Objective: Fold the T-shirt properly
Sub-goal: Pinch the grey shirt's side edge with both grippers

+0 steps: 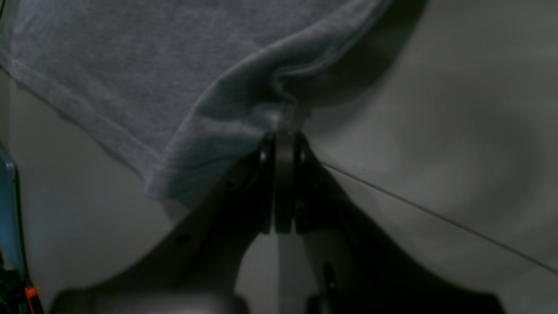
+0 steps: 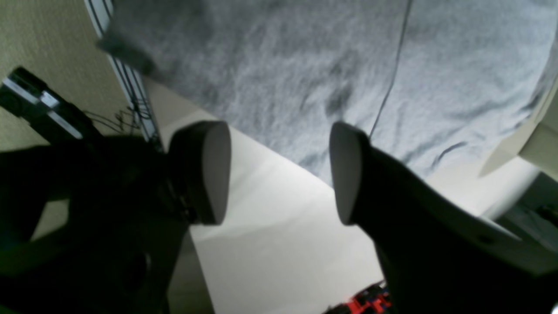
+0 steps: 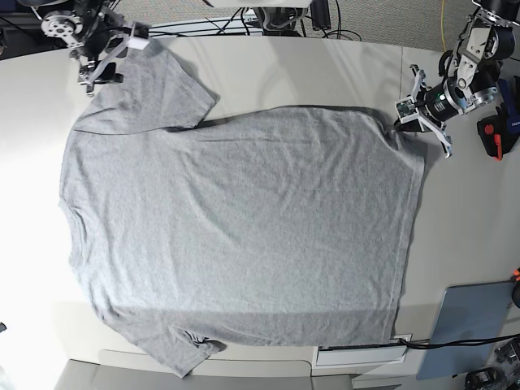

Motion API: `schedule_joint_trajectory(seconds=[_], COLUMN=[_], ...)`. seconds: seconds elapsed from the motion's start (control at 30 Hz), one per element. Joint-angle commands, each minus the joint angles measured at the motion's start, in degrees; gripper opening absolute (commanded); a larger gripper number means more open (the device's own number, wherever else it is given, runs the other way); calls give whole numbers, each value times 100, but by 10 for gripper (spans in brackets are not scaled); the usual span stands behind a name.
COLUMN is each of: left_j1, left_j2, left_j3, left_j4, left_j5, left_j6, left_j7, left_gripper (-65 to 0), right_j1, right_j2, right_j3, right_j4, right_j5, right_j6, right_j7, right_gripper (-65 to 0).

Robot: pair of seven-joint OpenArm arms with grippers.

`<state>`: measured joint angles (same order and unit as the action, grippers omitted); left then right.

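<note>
The grey T-shirt point(image 3: 244, 227) lies flat on the white table, plain side up, collar to the left, hem to the right. My left gripper point(image 3: 405, 119) is at the hem's far right corner. In the left wrist view the left gripper point(image 1: 285, 131) is shut on a bunched fold of the shirt's edge point(image 1: 174, 87). My right gripper point(image 3: 101, 69) hovers over the far left sleeve point(image 3: 150, 89). In the right wrist view the right gripper point(image 2: 279, 170) is open and empty, with grey cloth point(image 2: 327, 65) beyond its fingertips point(image 2: 216, 170).
A blue-grey pad point(image 3: 475, 321) lies at the near right. A red-handled tool point(image 3: 493, 134) sits by the right edge. Cables point(image 3: 244, 20) run along the far edge. A white box point(image 3: 357, 355) sits at the near edge below the hem.
</note>
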<state>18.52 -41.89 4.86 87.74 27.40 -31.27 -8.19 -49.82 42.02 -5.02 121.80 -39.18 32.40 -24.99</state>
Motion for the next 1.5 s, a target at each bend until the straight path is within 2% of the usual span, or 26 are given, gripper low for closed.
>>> schedule_joint_trajectory(seconds=[0.0,0.33,0.5,0.63,0.77,0.93,1.17,1.47], left_j1=[68,68,68,66,68,68,66,68], left_j2=[-48,-48,-37,46,144,142,142,142], left_j3=[33,33,33,33,33,33,33,33], left_j4=[-57,-57,-57,-57,-57,-57,-57,-57], left_j5=[238,236,195,197,197,197,199,199], left_j6=[-197,-195,-197,-221,-219,-221,-219,-219], left_j7=[426,426,426,426,426,428,428,428], left_gripper=[-650,-650,-650,-650,-650,-650,-650,-650], right_j1=[39,511,527,627,802,892,925,1384], right_j2=[83,83,72,66,48,50,42,-234], right_j3=[9,17,17,11,7,7,7,-26], right_j4=[20,-1038,-1054,-1054,-1054,-1054,-1056,-1075], right_j5=[-55,-72,-72,-50,361,363,361,380], right_j6=[-70,-92,-92,-92,-81,-66,-66,20], right_j7=[-39,129,463,466,457,479,796,719], right_gripper=[-294,-294,-294,-294,-294,-294,-294,-294])
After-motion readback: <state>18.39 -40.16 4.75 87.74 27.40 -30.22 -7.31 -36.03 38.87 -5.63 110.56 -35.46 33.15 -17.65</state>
